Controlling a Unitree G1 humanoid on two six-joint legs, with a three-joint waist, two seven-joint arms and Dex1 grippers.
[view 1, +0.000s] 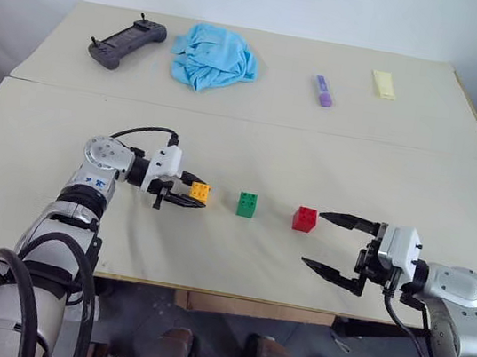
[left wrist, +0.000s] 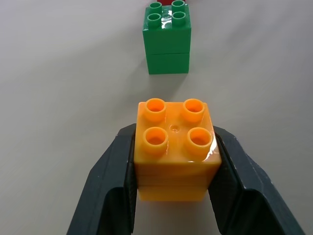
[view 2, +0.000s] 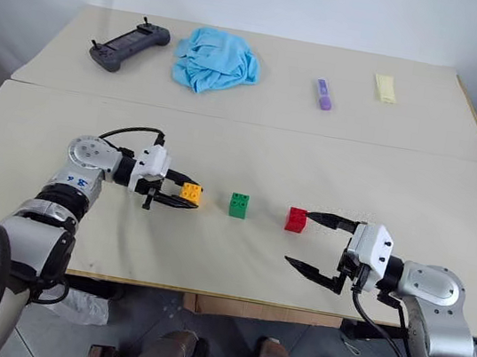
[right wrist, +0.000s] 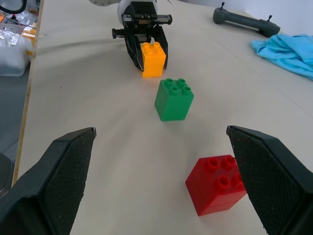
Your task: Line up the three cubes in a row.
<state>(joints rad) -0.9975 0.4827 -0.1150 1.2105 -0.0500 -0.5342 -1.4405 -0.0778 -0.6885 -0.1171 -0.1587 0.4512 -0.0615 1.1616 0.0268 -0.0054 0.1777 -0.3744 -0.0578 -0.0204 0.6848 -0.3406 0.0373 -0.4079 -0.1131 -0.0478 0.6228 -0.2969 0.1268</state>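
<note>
Three studded cubes stand in a row across the near table: orange-yellow (view 1: pixel 199 192), green (view 1: pixel 246 204), red (view 1: pixel 305 219). My left gripper (view 1: pixel 194 194) points right and is shut on the orange-yellow cube (left wrist: pixel 174 147), one black finger (left wrist: pixel 115 186) on each side. I cannot tell whether that cube rests on the table or sits just above it. The green cube (left wrist: pixel 167 41) stands a short gap beyond it. My right gripper (view 1: pixel 312 238) is open just right of the red cube (right wrist: pixel 217 183), which sits close to one finger, apart from both.
On the far table lie a dark controller (view 1: pixel 126 43), a crumpled blue cloth (view 1: pixel 213 58), a purple marker (view 1: pixel 323 91) and a pale yellow bar (view 1: pixel 384 84). A seam (view 1: pixel 256 120) divides the two tables. The front edge (view 1: pixel 221 294) runs just below both grippers.
</note>
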